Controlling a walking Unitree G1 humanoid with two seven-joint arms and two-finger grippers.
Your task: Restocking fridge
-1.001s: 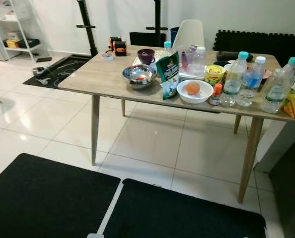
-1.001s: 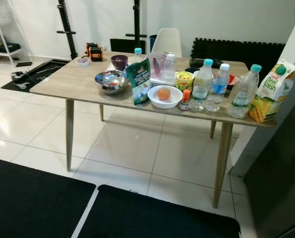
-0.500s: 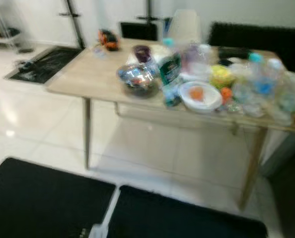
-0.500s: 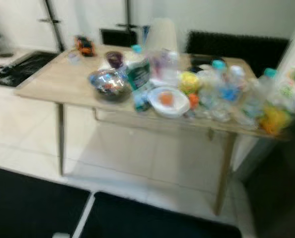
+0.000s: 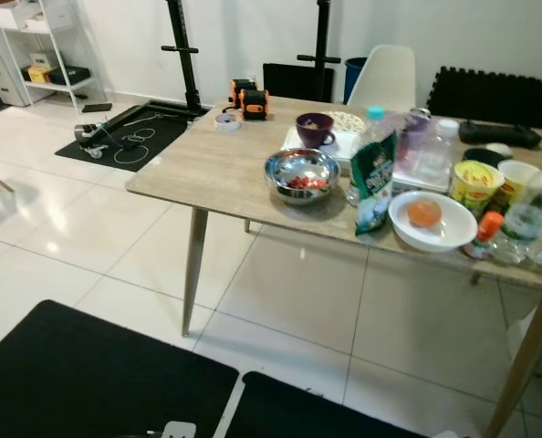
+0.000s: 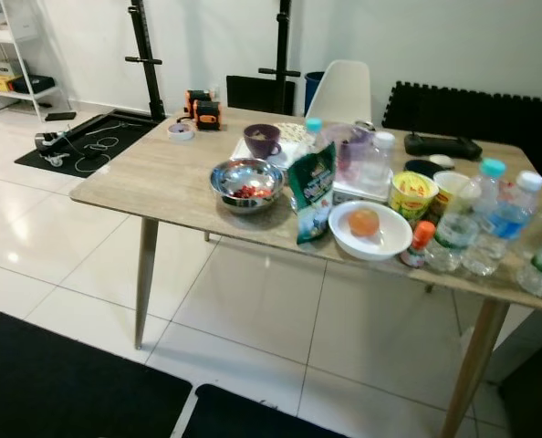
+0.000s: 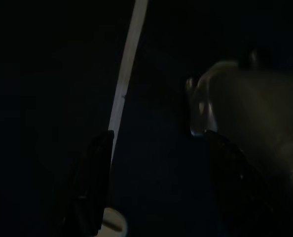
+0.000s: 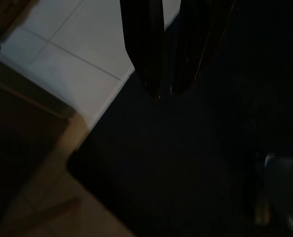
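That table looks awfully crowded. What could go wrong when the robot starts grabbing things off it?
Two risks stand out. The tall green snack pouch stands upright right beside the white bowl holding an orange fruit, so a reach for either might tip the pouch. The clear plastic water bottles cluster tightly near the wooden table's front edge, with a small red-capped sauce bottle beside them; a nudge could send one to the floor.

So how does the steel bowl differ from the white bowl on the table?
The steel bowl is shiny metal and holds small red pieces; the white bowl is matte and holds one orange fruit. The steel bowl looks deeper, the white bowl shallower and wider. The steel bowl stands to the left of the green pouch, the white bowl to its right. Both are round, upright and uncovered.
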